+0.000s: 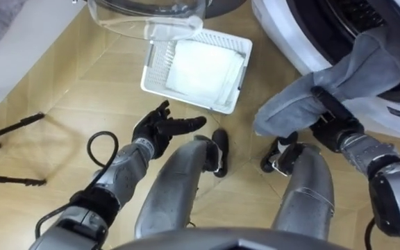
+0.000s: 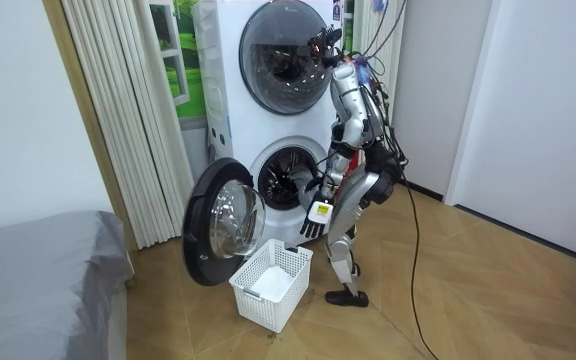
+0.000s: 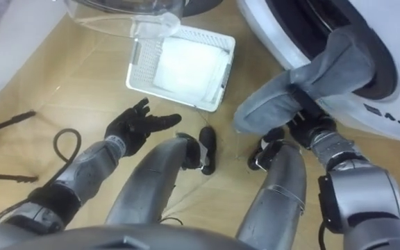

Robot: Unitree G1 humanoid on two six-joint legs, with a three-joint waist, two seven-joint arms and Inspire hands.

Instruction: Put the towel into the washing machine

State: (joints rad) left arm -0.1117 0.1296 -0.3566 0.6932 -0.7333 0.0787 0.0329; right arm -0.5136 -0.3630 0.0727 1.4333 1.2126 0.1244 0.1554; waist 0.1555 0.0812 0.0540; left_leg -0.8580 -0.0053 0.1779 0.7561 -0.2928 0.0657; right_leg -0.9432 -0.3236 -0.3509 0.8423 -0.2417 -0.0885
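My right hand (image 1: 333,117), fingers clamped round the limp grey cloth towel (image 1: 367,66), sits just below the white washing machine's dark round mouth (image 1: 356,12), the towel's long axis pointing into it, far end at its rim; my left hand (image 1: 160,129) hangs slack-fingered, well away.

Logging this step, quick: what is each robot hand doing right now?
Left robot hand: open, empty.
Right robot hand: closed on the grey towel.
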